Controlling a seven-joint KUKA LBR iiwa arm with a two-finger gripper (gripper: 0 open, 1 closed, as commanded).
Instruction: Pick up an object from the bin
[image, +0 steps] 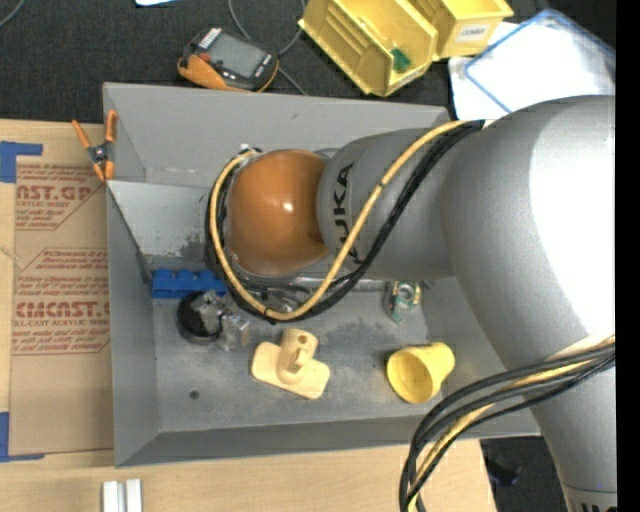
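Several small things lie loose on the floor of the grey bin (200, 410), read here as a clock face. A blue brick (183, 282) sits at 10 o'clock, against the foot of the sloping left wall. A black round thing (194, 320) lies at 9 o'clock, just below the brick. A cream flat piece with an upright peg (290, 366) rests close to the middle, toward 7 o'clock. A yellow cone (420, 372) lies on its side between 3 and 4 o'clock. A small green and clear bit (403, 298) is at 2 o'clock.

The silver arm (540, 220) comes in from 3 o'clock, with cables (352, 245) running along it. Its orange cover (272, 210) hangs over the upper left part of the floor. At 7 o'clock from that cover, shiny bits lie loose on the floor. They are just beside the black round thing, on its 3 o'clock side, with the blue brick near at 10 o'clock and the cream piece near at 4 o'clock. How wide the gripper stands cannot be told, and nothing can be seen held in it.
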